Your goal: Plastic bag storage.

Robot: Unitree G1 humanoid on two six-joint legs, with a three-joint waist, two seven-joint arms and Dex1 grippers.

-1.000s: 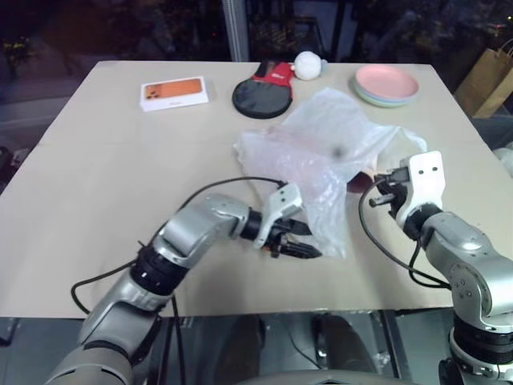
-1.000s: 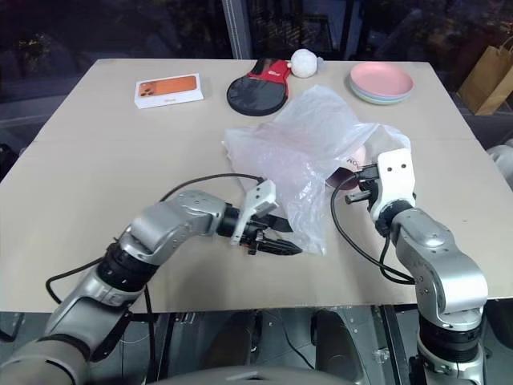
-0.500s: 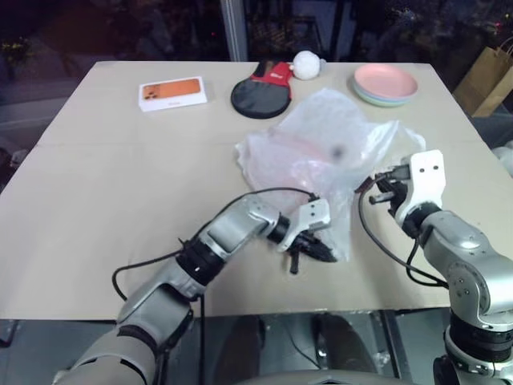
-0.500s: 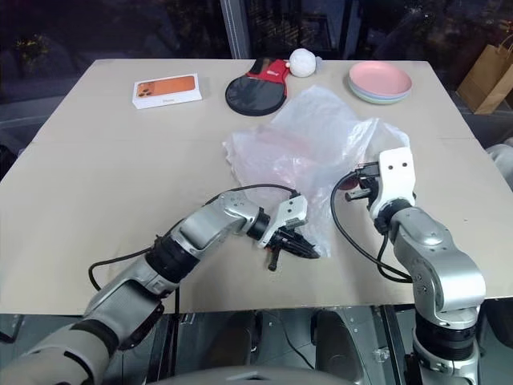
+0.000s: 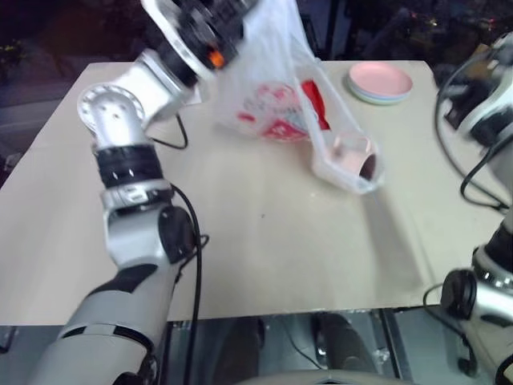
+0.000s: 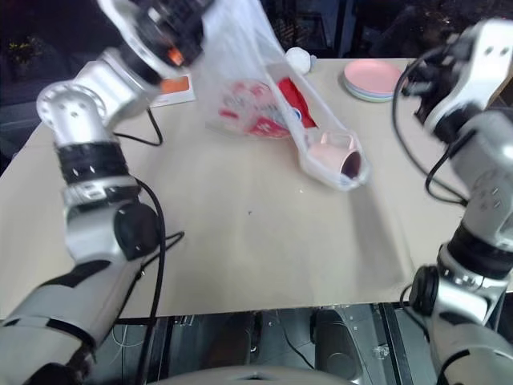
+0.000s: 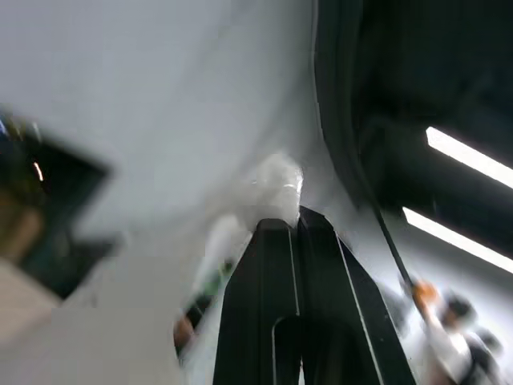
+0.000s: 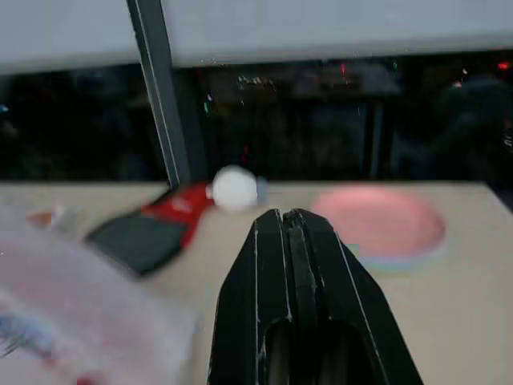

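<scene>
The plastic bag [image 5: 272,96], translucent white with red print, hangs from high at the left and slopes down to a lower end in the air above the table [image 5: 280,241]. A pink mug [image 5: 353,156] lies inside its lower end, and something red [image 5: 313,100] shows through the plastic above it. My left gripper [image 7: 298,210] is raised far up and shut on a pinch of the bag's thin plastic. My right gripper [image 8: 287,215] is lifted at the right, apart from the bag, shut with nothing between its fingers.
Pink plates [image 5: 380,80] are stacked at the table's far right. A white ball [image 8: 235,188] and a black-and-red paddle [image 8: 144,237] lie at the far edge. An orange box [image 6: 178,87] peeks out behind my left arm.
My left gripper closed on the bag's near edge and swung it high up, so the bag now hangs with the mug showing inside. My right arm rose to the right.
</scene>
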